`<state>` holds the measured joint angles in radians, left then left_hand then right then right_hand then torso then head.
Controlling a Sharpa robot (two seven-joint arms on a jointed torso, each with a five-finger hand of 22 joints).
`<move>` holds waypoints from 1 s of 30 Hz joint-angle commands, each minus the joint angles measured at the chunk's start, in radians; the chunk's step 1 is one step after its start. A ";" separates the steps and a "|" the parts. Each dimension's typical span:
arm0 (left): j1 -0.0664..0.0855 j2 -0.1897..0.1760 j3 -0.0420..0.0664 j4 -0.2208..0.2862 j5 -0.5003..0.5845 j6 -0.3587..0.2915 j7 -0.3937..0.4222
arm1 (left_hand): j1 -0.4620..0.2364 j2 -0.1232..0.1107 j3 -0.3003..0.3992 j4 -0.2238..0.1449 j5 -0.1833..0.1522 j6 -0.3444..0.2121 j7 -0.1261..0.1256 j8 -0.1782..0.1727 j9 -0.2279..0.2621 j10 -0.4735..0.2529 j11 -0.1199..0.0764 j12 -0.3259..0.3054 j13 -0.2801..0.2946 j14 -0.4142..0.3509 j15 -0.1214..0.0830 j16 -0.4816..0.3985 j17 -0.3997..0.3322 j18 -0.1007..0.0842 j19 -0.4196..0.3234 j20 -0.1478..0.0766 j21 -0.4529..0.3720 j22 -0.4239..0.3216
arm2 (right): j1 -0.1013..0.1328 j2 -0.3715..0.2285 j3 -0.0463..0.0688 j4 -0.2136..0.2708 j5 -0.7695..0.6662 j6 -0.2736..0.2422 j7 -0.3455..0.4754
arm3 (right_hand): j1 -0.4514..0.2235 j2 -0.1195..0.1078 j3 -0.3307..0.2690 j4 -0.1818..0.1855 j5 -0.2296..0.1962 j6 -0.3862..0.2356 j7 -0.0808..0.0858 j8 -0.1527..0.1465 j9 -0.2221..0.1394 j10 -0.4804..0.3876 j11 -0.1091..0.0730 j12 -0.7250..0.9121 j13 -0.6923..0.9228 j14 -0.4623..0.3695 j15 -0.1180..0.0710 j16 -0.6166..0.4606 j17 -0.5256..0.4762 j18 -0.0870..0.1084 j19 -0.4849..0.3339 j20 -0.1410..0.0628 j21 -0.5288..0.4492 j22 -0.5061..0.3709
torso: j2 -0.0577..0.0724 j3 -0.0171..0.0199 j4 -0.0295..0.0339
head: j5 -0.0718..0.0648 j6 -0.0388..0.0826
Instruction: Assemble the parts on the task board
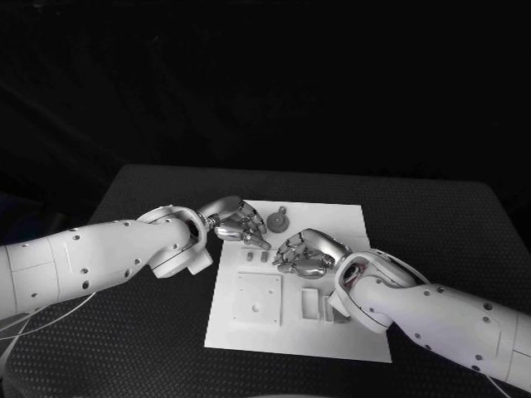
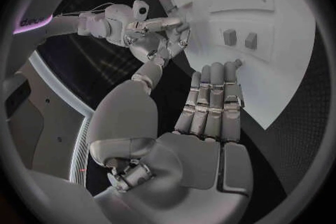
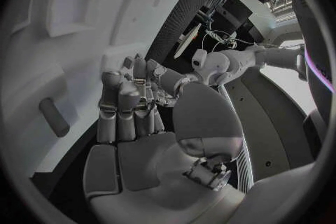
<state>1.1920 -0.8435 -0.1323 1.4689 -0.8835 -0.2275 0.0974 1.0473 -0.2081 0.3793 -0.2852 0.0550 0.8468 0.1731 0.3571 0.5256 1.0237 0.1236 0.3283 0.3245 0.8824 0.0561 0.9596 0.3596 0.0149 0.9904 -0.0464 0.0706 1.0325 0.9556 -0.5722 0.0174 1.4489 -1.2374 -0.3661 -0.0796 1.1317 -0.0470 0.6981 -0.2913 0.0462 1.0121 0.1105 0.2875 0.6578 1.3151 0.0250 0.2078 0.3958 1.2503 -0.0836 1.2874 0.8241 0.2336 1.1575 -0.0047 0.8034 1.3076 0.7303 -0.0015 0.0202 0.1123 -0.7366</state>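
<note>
While dark surroundings close in behind it, the black table (image 1: 457, 224) carries the white task board (image 1: 325, 332) at its middle, a flat plate with a raised square block (image 1: 257, 303) and slots near its front edge. Small grey parts (image 1: 281, 222) lie toward the board's far edge, one rounded with a hole. Left hand (image 1: 233, 220) hangs over the board's far-left corner, fingers straight, close together, holding nothing; right hand (image 1: 308, 253) sits over the board's centre, fingers curled downward, and whether it holds anything cannot be told.

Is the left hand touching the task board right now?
Cannot tell. In the left wrist view the left hand has its fingertips over the task board edge, but neither contact nor a gap shows plainly.
</note>
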 commanded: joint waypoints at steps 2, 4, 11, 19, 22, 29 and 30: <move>0.000 0.003 0.001 0.009 -0.038 -0.002 -0.016 | -0.001 0.000 -0.012 -0.002 -0.006 0.004 -0.005 0.013 0.004 -0.011 -0.002 0.022 0.017 0.000 -0.006 0.003 0.009 0.002 0.011 -0.001 0.002 -0.002 | 0.000 0.001 0.001 0.003 0.006 -0.006 0.016 | -0.008 0.006 0.001 -0.001 0.004 -0.001 0.008 -0.001 0.000 -0.006 0.001 -0.006 0.002 -0.004 -0.001 -0.003 0.002 0.028 -0.002 -0.008 -0.006 0.007 | 0.001 -0.0002 -0.0006 | 0.001 0.000; 0.000 0.004 0.001 0.012 -0.054 -0.006 -0.019 | -0.001 0.000 -0.015 -0.002 -0.006 0.004 -0.006 0.016 0.005 -0.014 -0.003 0.030 0.024 0.001 -0.007 0.003 0.013 0.002 0.012 -0.002 0.002 -0.002 | 0.000 0.002 0.003 0.004 0.007 -0.009 0.018 | -0.008 0.006 0.001 -0.001 0.004 -0.001 0.008 -0.001 0.000 -0.006 0.001 -0.007 0.002 -0.004 -0.001 -0.004 0.002 0.028 -0.002 -0.008 -0.006 0.007 | 0.001 -0.0004 -0.0008 | 0.000 0.000; 0.000 0.010 0.000 0.012 -0.076 -0.020 -0.037 | 0.018 0.018 -0.018 -0.005 -0.006 0.015 -0.014 0.034 0.011 -0.016 -0.011 0.067 0.050 0.016 -0.016 0.010 0.029 0.003 0.026 -0.008 0.007 0.002 | -0.001 0.002 0.008 0.014 0.014 -0.015 0.026 | -0.008 0.006 0.001 -0.002 0.004 -0.001 0.008 -0.001 0.000 -0.006 0.001 -0.007 0.002 -0.004 -0.001 -0.004 0.002 0.028 -0.002 -0.008 -0.007 0.007 | 0.001 -0.0003 0.0003 | -0.001 -0.001; 0.000 0.016 0.000 0.013 -0.078 -0.017 -0.039 | 0.063 0.045 -0.013 -0.005 -0.006 0.025 -0.019 0.046 0.013 -0.016 -0.016 0.088 0.064 0.028 -0.022 0.013 0.041 0.002 0.036 -0.014 0.011 0.007 | -0.001 0.003 0.013 0.017 0.022 -0.016 0.029 | -0.008 0.007 0.001 -0.002 0.004 -0.001 0.008 -0.001 0.000 -0.006 0.001 -0.007 0.002 -0.004 -0.001 -0.004 0.002 0.028 -0.002 -0.008 -0.007 0.007 | 0.001 -0.0011 0.0007 | -0.002 -0.002; 0.000 0.018 0.000 0.016 -0.078 -0.014 -0.039 | 0.061 0.043 -0.017 -0.004 -0.006 0.025 -0.019 0.047 0.012 -0.017 -0.016 0.090 0.066 0.029 -0.023 0.013 0.042 0.001 0.037 -0.014 0.011 0.007 | -0.001 0.005 0.015 0.017 0.022 -0.016 0.029 | -0.008 0.007 0.000 -0.002 0.004 -0.001 0.008 -0.001 0.000 -0.006 0.001 -0.007 0.002 -0.004 -0.001 -0.004 0.002 0.028 -0.002 -0.008 -0.007 0.007 | 0.001 -0.0010 0.0004 | -0.002 -0.003; 0.000 0.022 0.000 0.018 -0.079 -0.010 -0.038 | 0.057 0.039 -0.024 -0.004 -0.006 0.025 -0.019 0.048 0.012 -0.020 -0.016 0.094 0.069 0.029 -0.023 0.012 0.045 -0.001 0.037 -0.015 0.011 0.008 | -0.001 0.008 0.018 0.018 0.023 -0.016 0.030 | -0.009 0.007 0.000 -0.002 0.004 -0.001 0.008 -0.001 0.000 -0.006 0.001 -0.007 0.003 -0.004 -0.001 -0.004 0.002 0.028 -0.002 -0.008 -0.007 0.007 | 0.001 -0.0014 0.0003 | -0.002 -0.004; 0.000 0.024 0.000 0.018 -0.079 -0.009 -0.038 | 0.056 0.039 -0.024 -0.004 -0.006 0.025 -0.019 0.048 0.011 -0.020 -0.016 0.094 0.069 0.029 -0.023 0.012 0.045 -0.001 0.038 -0.016 0.011 0.008 | -0.001 0.009 0.019 0.018 0.023 -0.015 0.030 | -0.009 0.007 0.000 -0.002 0.004 -0.001 0.008 -0.001 0.000 -0.006 0.001 -0.007 0.003 -0.004 -0.001 -0.004 0.002 0.028 -0.002 -0.008 -0.007 0.007 | 0.001 -0.0015 0.0004 | -0.002 -0.004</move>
<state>1.1920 -0.8236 -0.1324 1.4829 -0.9556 -0.2375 0.0570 1.1025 -0.1630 0.3612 -0.2893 0.0550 0.8653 0.1546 0.4018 0.5378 1.0059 0.1141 0.4180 0.3928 0.9042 0.0320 0.9712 0.4039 0.0150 1.0190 -0.0608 0.0758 1.0399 0.9554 -0.5648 0.0355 1.4641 -1.2186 -0.3806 -0.0629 1.1280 -0.0433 0.6981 -0.2913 0.0462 1.0130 0.1114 0.2875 0.6577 1.3151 0.0249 0.2042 0.3976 1.2521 -0.0819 1.2874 0.8248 0.2336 1.1577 -0.0045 0.7998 1.3075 0.7313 -0.0029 0.0206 0.1101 -0.7400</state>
